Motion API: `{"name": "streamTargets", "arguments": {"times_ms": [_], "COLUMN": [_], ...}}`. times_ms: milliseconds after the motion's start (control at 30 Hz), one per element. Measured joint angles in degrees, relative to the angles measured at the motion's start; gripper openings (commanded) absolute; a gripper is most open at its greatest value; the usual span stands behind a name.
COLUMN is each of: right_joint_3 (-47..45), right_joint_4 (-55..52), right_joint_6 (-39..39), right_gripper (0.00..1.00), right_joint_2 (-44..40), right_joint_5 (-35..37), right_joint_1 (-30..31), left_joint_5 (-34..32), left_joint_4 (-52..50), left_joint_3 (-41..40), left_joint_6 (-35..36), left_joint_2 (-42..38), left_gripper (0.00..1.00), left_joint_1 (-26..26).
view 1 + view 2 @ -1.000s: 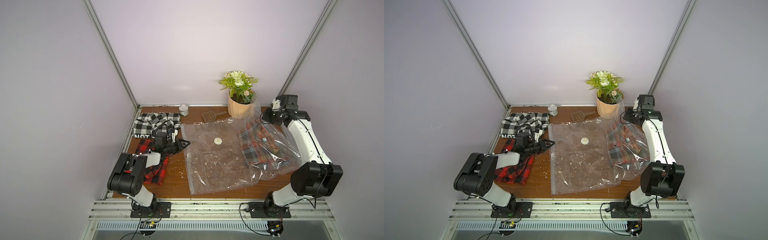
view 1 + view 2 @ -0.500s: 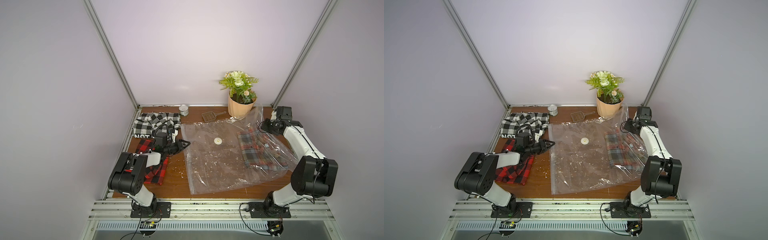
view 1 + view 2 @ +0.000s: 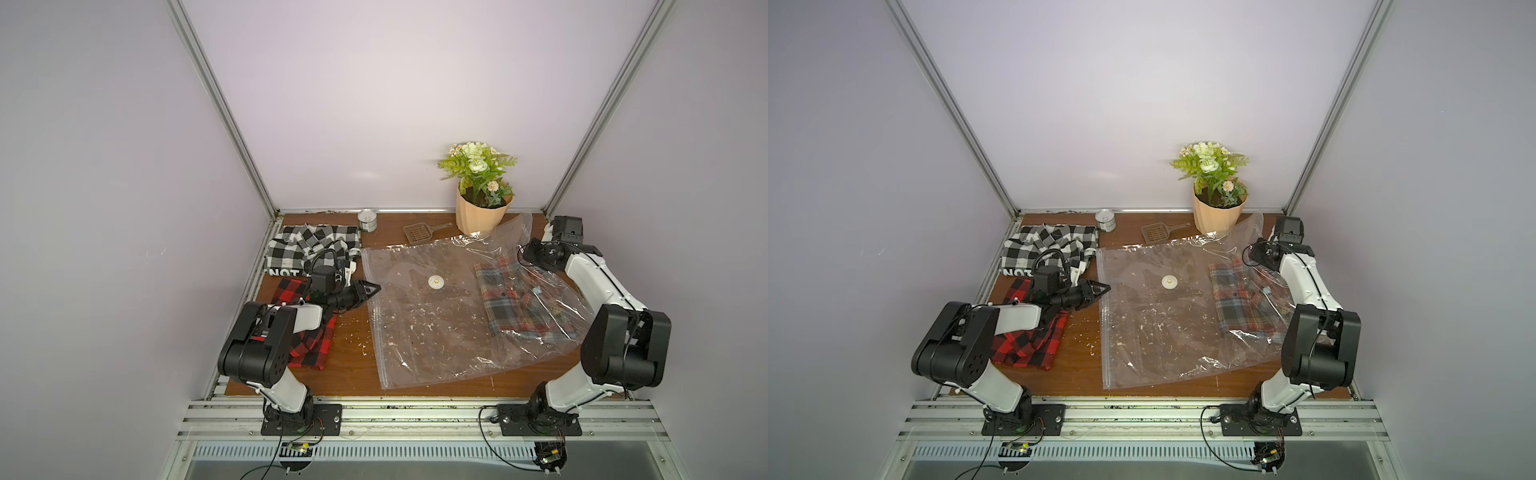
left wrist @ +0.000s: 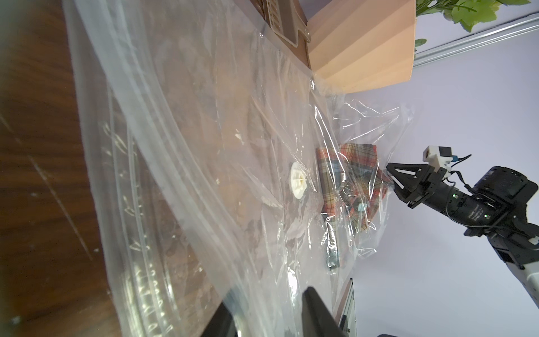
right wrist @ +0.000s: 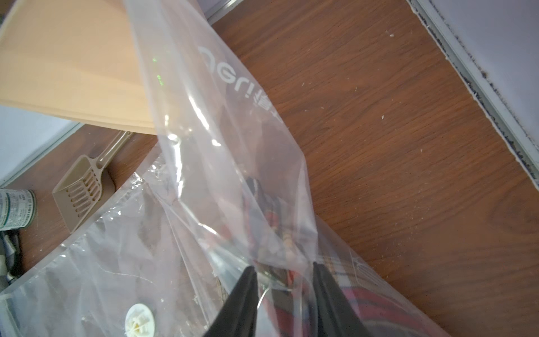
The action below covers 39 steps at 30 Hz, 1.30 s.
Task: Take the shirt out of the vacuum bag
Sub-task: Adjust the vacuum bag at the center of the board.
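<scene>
Right gripper (image 5: 282,267) sits at the far right end of the wooden table (image 3: 349,353). Its jaws hold film from the closed end of the vacuum bag (image 3: 419,328) between them. Left gripper (image 3: 373,288) rests low at the opposite end with its jaws parted, its tips right at the bag's zip-seal edge (image 3: 376,345). Whether they touch the strip cannot be told.

Between the two arms the bag lies mostly flat, with its long axis running across the table from one gripper to the other. Its right end is puffed and crumpled, and one corner stands up against the flower pot (image 3: 478,216). The zip strip runs along the side facing the left arm. The pictures do not show whether it is sealed or open.

Inside the bag the folded plaid shirt (image 3: 511,299) is pushed into the end farthest from the zip. It lies just beside the right gripper and well apart from the left one, with its longer side running across the bag's length. The round white valve (image 3: 436,282) lies between the shirt and the zip edge, nearer the middle.

Judged from this layout, the shirt's way out is toward the left arm, along the whole length of the bag. The right arm is the nearer one but is on the closed side, so it can only reach the shirt through the film. The left arm is at the mouth and is the one placed to open it and reach in.
</scene>
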Motion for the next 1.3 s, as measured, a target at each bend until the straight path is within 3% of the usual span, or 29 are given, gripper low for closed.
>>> {"name": "streamTargets", "arguments": {"times_ms": [167, 500, 633, 1133, 1300], "right_joint_3": [0.0, 0.0, 0.0, 1.7, 2.5], "right_joint_4": [0.0, 1.0, 1.3, 0.8, 0.6], "right_joint_6": [-0.2, -0.2, -0.2, -0.5, -0.6], "right_gripper": [0.25, 0.23, 0.13, 0.15, 0.0], "right_joint_2": [0.0, -1.5, -1.5, -2.4, -3.0], "right_joint_5": [0.2, 0.2, 0.0, 0.0, -0.3], "right_joint_1": [0.0, 0.0, 0.0, 0.0, -0.1], "left_joint_5": [0.0, 0.0, 0.0, 0.0, 0.1], "left_joint_4": [0.0, 0.0, 0.0, 0.0, 0.0], "left_joint_3": [0.0, 0.0, 0.0, 0.0, 0.0], "left_joint_6": [0.0, 0.0, 0.0, 0.3, 0.3], "left_joint_2": [0.0, 0.0, 0.0, 0.0, 0.1], "left_gripper": [0.38, 0.38, 0.38, 0.38, 0.38], "left_joint_1": [0.0, 0.0, 0.0, -0.1, -0.2]}}
